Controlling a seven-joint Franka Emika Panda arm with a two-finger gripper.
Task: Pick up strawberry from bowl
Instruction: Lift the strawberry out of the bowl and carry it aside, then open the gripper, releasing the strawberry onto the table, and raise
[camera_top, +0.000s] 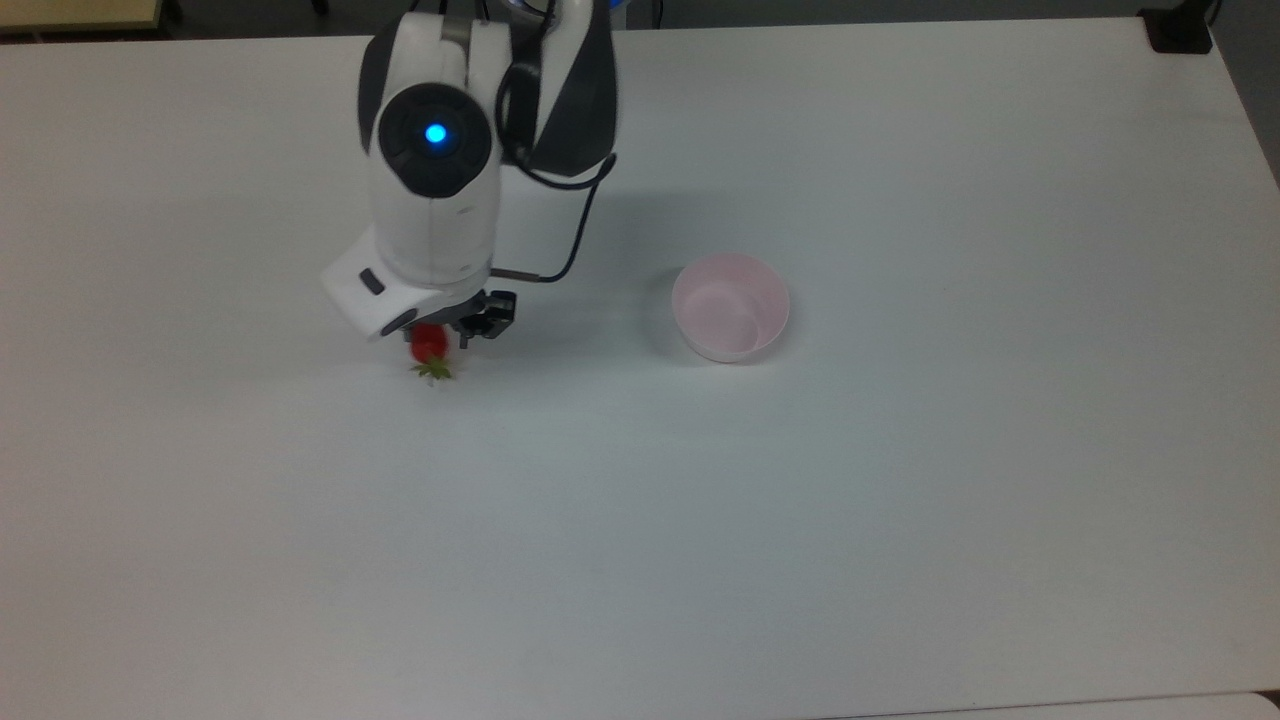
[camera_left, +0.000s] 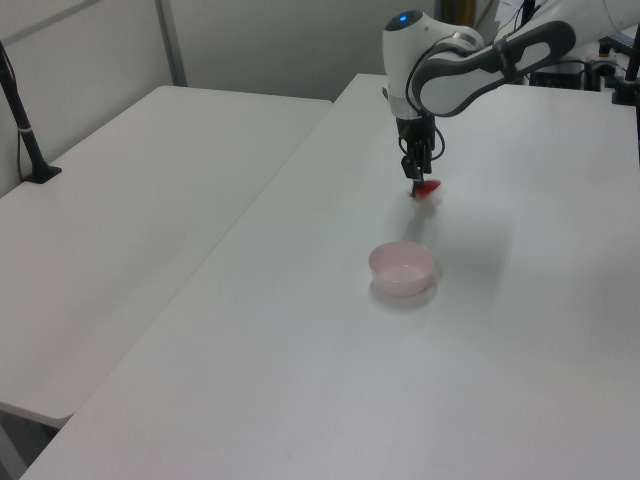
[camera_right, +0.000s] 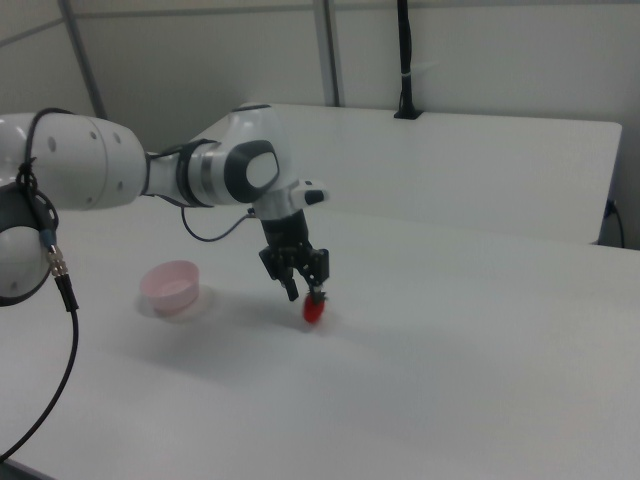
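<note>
- Strawberry (camera_top: 430, 346) is being released from the fingers of the gripper (camera_top: 432, 338), well clear of the bowl (camera_top: 730, 305); red body is seen at the fingertips in the right view (camera_right: 314, 310) and the left view (camera_left: 427, 188).
- Green cap (camera_top: 435, 371) is seen poking out below the gripper in the top view, and the berry is judged to be coming free of the opening fingers, cap outward.
- Berry is being released low, close to the table (camera_top: 640, 520); in the right view it looks near or at the surface, and contact cannot be told from these pictures.
- Bowl is located well off to the gripper's side: on the top view's right, on the right view's left, nearer the camera in the left view (camera_left: 402, 268).
- Bowl interior is seen bare in the top view, the left view and the right view (camera_right: 171, 284); nothing is held in it.
- Bowl is upright on the table, untouched by the arm (camera_top: 435, 190).
- Progress: pick from the bowl is judged done, since the berry is out and being released.
- Left: nothing obvious under the task wording; at most the release is to be finished.
- Risk: glossy, rounded berry is judged liable to slip as the fingers open.
</note>
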